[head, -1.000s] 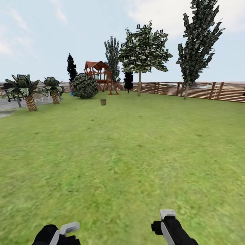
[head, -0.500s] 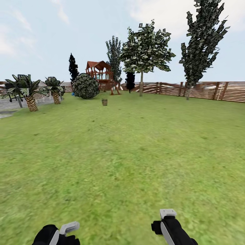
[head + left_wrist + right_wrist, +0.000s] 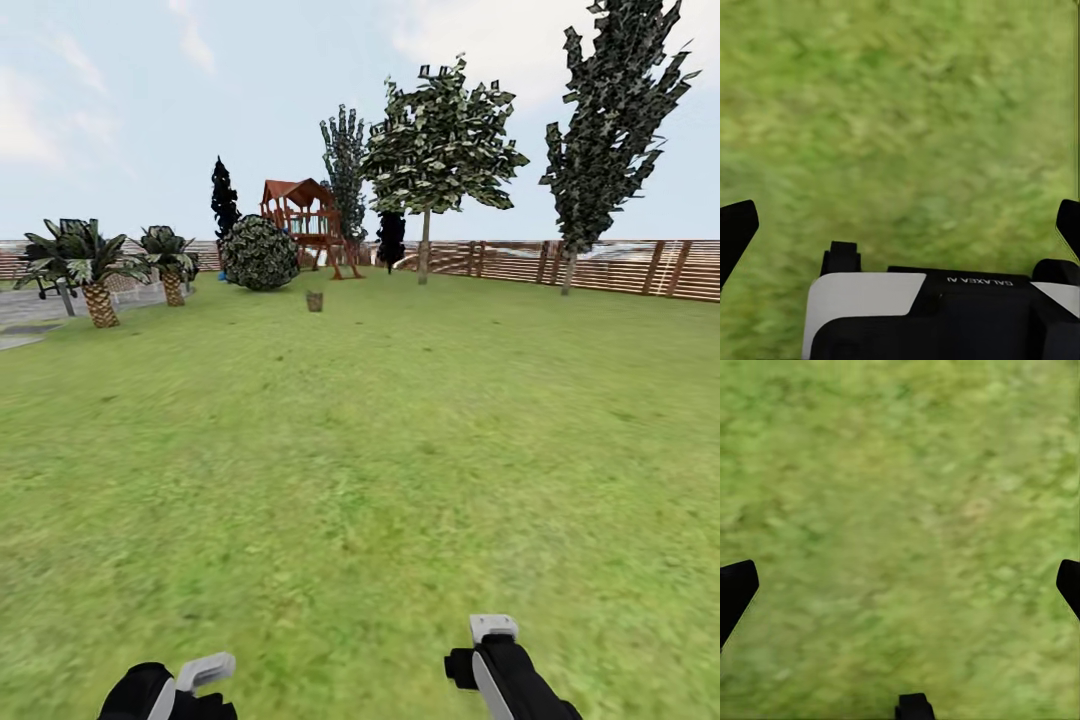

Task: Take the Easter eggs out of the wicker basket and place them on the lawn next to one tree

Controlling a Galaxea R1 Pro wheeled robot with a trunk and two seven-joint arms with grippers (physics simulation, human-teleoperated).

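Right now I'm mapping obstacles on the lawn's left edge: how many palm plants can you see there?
2: a nearer palm at the far left by the paving, and a second palm just beyond it, left of the round bush. Others may be hidden.

Small brown wicker basket (image 3: 314, 301) stands upright far across the lawn (image 3: 380, 450).

black arms with white panels, "galaxea" lettering on the left hand (image 3: 900, 217), black fingertips (image 3: 736, 589).

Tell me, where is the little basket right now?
In the head view the wicker basket stands far off on the lawn, left of centre, just in front of the round dark bush and the wooden playhouse.
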